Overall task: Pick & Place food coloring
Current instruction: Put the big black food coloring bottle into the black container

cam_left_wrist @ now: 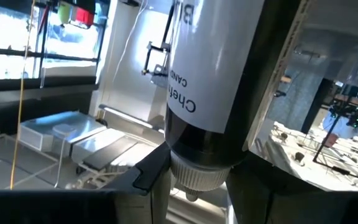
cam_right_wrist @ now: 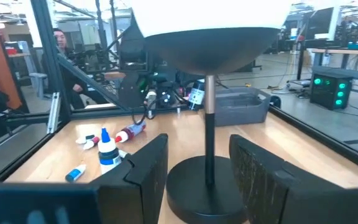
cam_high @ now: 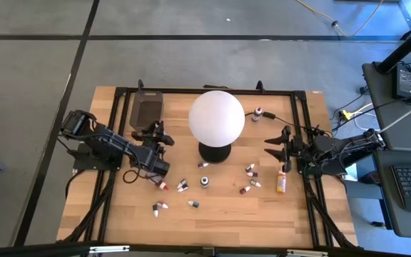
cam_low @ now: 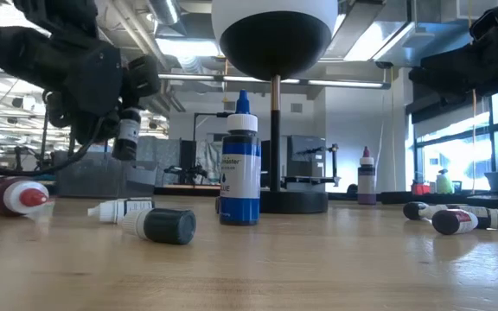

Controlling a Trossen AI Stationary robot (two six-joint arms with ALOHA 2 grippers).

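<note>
My left gripper (cam_high: pixel 161 135) hangs above the table between the dark tray (cam_high: pixel 146 107) and the white globe lamp (cam_high: pixel 216 116), shut on one small food coloring bottle (cam_left_wrist: pixel 210 74) with a white label and dark contents. The low view shows this bottle (cam_low: pixel 128 130) under the gripper, high above the wood. Several more small bottles (cam_high: pixel 183 187) lie on their sides on the near half of the table, and a blue one (cam_low: pixel 239 164) stands upright. A taller orange bottle (cam_high: pixel 282 180) lies at the right. My right gripper (cam_high: pixel 273 143) waits open beside the lamp, holding nothing. My left gripper pinches the bottle between its two fingers (cam_left_wrist: pixel 151 174), one on each side of the body, at the dark band (cam_left_wrist: pixel 204 140) just behind the white ribbed cap. The bottle is lifted clear of the table and stands roughly upright in the low view.
The lamp's black base (cam_high: pixel 215 152) stands mid-table, between the two grippers. One bottle (cam_high: pixel 257 113) stands just right of the lamp, near the frame rail. A black metal frame (cam_high: pixel 212 91) runs round the table's edges. A person (cam_right_wrist: pixel 61 40) shows beyond the table in the right wrist view.
</note>
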